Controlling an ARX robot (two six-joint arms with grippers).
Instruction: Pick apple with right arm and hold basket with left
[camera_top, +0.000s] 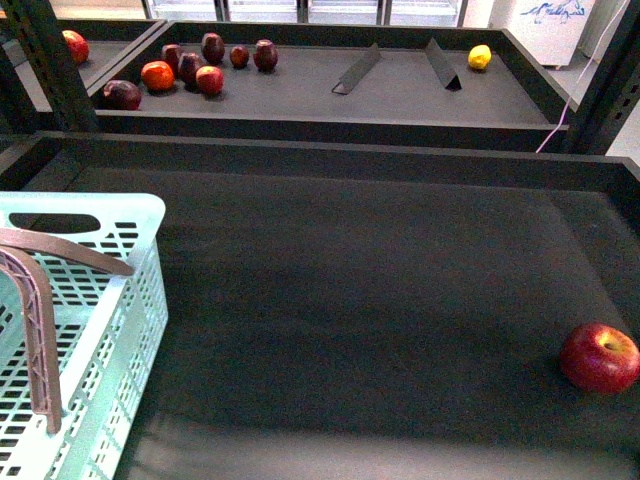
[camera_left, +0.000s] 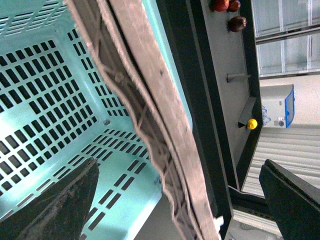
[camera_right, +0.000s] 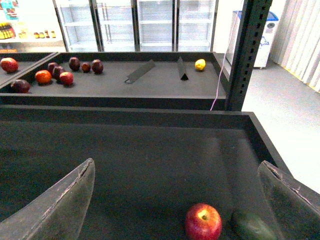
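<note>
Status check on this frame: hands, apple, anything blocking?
Left hand open, fingers spread over the basket. Right hand open, empty, apple ahead. Apple on dark tray, untouched. Dark green fruit close beside it, may crowd the grasp.

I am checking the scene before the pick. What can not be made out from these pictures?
The basket: the front view's edge cuts off its left and near parts.
The left gripper: whether it touches the basket; its mount is out of frame.
The dark green thing beside the apple: cut by the right wrist view's edge, kind unclear.
The far dark red fruits: kind unclear.
</note>
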